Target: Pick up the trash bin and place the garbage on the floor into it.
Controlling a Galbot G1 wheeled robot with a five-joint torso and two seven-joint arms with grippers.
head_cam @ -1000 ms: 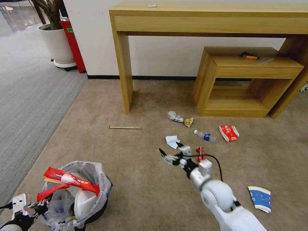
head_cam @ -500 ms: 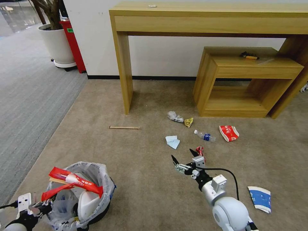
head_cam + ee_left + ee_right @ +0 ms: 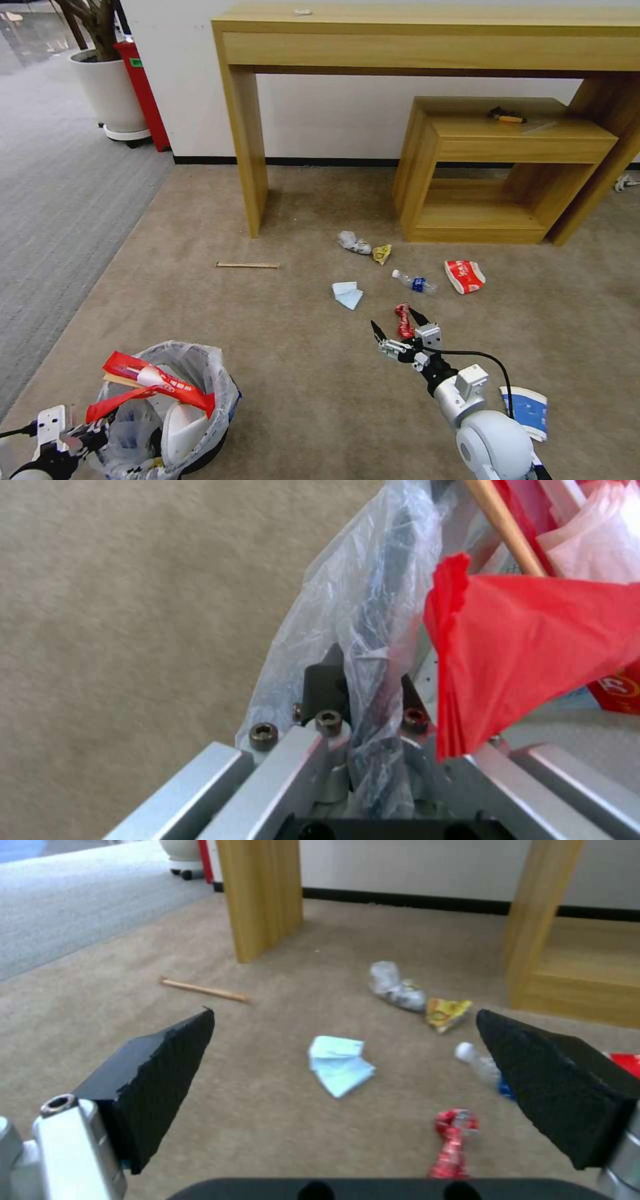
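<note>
The right gripper (image 3: 399, 321) hangs low over the floor (image 3: 280, 347) with its two black, ridged, wedge-shaped fingers (image 3: 160, 1075) spread wide and holding nothing, the crushed red can (image 3: 403, 321) lying on the carpet just beyond and between their tips. The left gripper (image 3: 367, 680) sits at the near left corner of the head view, its dark fingertips pinched together on the crinkled translucent bag and rim of the trash bin (image 3: 200, 373). That bin, small, round and black under its glossy film liner, stands on the flat beige short-pile carpet at the robot's left, well apart from the litter. It is already stuffed: a long shiny red wrapper (image 3: 160, 387) lies across its mouth, a smooth white slipper (image 3: 179, 427) is wedged upright inside, and a thin wooden stick pokes out past the wrapper in the left wrist view. A flattened blue and white paper cup (image 3: 527, 410) lies beside the right arm. Farther out, near the pale wooden side table (image 3: 493, 167), rest a squashed red and white carton (image 3: 465, 276), a clear plastic bottle (image 3: 413, 282) with a blue label, a folded pale blue tissue (image 3: 347, 294), a crumpled clear wrapper (image 3: 352, 243), a small yellow scrap (image 3: 381, 253), and a slim wooden stick (image 3: 247, 265) off to the left
</note>
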